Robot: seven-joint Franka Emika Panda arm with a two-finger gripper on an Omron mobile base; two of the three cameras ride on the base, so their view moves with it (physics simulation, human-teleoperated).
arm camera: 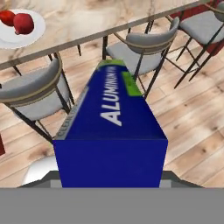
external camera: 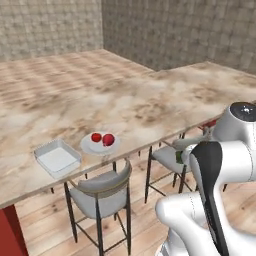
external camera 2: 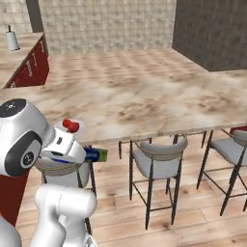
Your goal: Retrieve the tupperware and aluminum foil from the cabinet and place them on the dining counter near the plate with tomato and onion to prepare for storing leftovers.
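My gripper (arm camera: pixel 109 177) is shut on the aluminum foil (arm camera: pixel 111 131), a long dark blue carton with a green far end. It hangs over the wooden floor, pointing towards the stools in front of the dining counter (external camera: pixel 130 95). The foil's green end (external camera 2: pixel 102 155) sticks out past my hand in the right base view. On the counter near its front edge, the pale tupperware (external camera: pixel 57 158) lies just left of the white plate (external camera: pixel 100 145), which carries two red items (external camera: pixel 108 139). The plate (arm camera: pixel 26 28) sits at the upper left of the hand view. The cabinet is at the far left of the right base view.
Grey stools (external camera: pixel 102 189) (external camera: pixel 170 157) stand tucked along the counter's front edge, between me and the plate. Red drawer units (external camera 2: pixel 34 67) with a paper-towel roll (external camera 2: pixel 12 39) stand at the far left. Wooden floor (external camera 2: pixel 193 222) lies open to the right.
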